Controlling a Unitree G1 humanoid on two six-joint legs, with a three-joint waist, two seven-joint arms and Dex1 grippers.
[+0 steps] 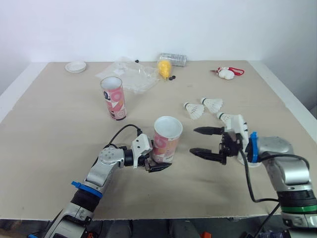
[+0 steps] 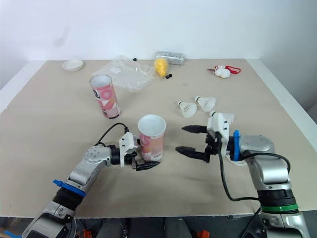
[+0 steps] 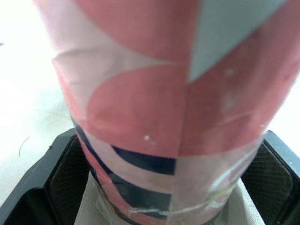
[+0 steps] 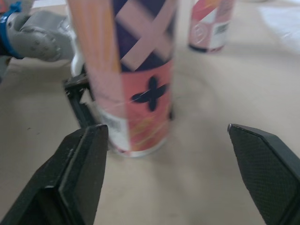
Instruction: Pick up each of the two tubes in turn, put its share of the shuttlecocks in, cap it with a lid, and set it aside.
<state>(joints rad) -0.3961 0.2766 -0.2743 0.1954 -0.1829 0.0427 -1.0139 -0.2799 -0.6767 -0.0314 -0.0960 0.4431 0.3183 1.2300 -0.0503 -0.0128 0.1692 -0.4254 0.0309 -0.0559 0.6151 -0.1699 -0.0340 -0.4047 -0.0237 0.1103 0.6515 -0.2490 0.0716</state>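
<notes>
Low at centre, the left gripper [image 1: 161,161] clamped the base of the near tube [image 1: 167,138] — upright, its mouth uncovered. To its right the right gripper [image 1: 193,141] faced it, fingers spread wide, not touching it. A second tube [image 1: 114,97] stood up and to the left; three shuttlecocks [image 1: 194,110] lay right of centre.

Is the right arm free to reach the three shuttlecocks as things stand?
Probably yes: the shuttlecocks lie on bare table just beyond the right gripper, its fingers open and empty, nothing between.
</notes>
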